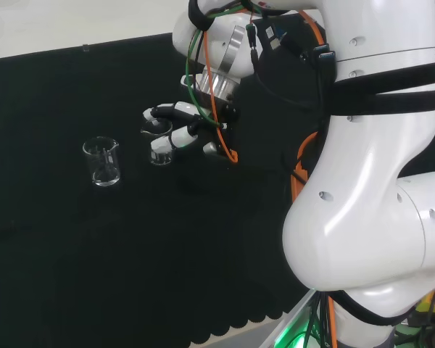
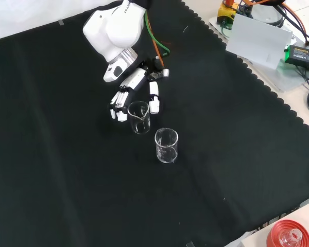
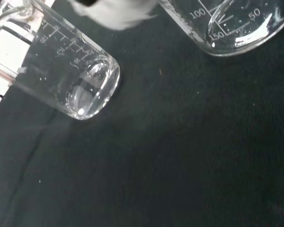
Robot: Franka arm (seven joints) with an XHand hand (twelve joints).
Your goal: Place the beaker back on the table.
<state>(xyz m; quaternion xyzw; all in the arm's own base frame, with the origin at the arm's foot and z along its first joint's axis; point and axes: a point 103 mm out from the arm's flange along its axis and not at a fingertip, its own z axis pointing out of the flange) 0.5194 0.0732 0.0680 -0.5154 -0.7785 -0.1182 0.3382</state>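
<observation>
Toward the middle of the table (image 2: 67,170), a little nearer its far edge in the front view, the hand (image 2: 131,90) has its fingers (image 2: 119,105) and thumb spread open around a clear glass beaker (image 2: 139,117), one finger on each side of the rim. In the head view the same beaker (image 1: 159,145) sits inside the hand (image 1: 185,130); whether its base already rests on the black cloth I cannot tell. The wrist view shows its graduated wall (image 3: 66,75) tilted against the cloth. A second beaker (image 2: 166,145) stands upright and free just beside it, toward the near edge in the front view. Judged from this, the carry looks finished, though whether the lowering is too stays open; still to come is drawing away without knocking its neighbour.
</observation>
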